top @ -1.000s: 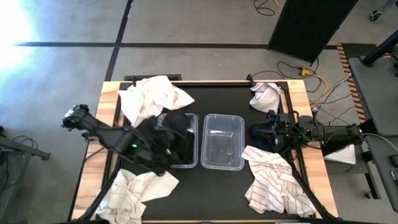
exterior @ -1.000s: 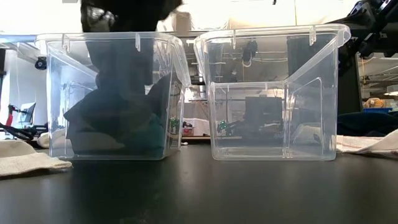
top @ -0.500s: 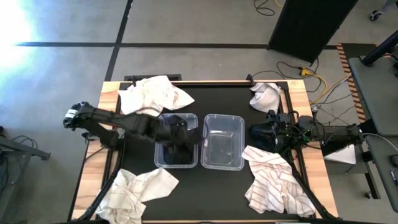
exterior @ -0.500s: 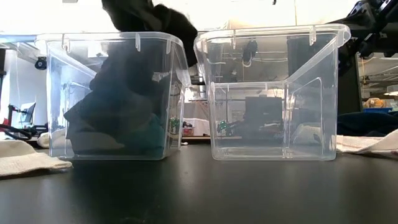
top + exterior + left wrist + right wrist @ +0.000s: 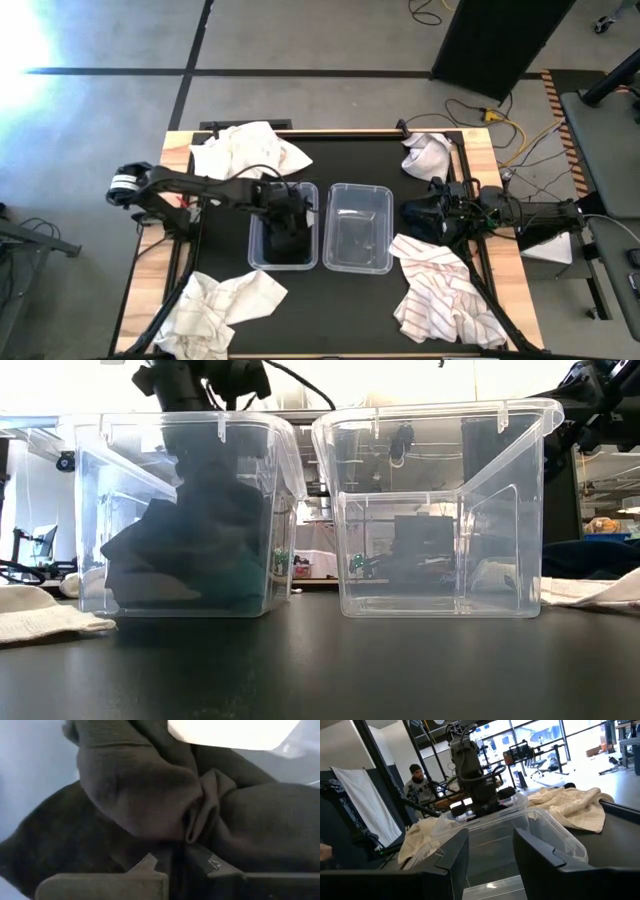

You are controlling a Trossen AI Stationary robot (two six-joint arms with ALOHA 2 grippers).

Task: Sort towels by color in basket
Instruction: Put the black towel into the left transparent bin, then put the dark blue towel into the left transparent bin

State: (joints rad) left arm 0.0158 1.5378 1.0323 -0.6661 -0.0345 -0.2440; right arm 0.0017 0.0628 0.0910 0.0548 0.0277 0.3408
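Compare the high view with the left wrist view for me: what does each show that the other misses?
High view only: light towels at the table's corners, the striped towel, the empty right bin, and the right tool waiting beside it.

Left wrist view only: the left tool pinching a fold of dark towel close up.

Both: that dark towel in the left bin.

Dark towels [image 5: 195, 545] inside left of 2 clear bins [image 5: 440, 510].

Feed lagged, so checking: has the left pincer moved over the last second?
Yes. The left pincer, shut on a dark towel, has swung from the left bin's near-left corner to over its middle.
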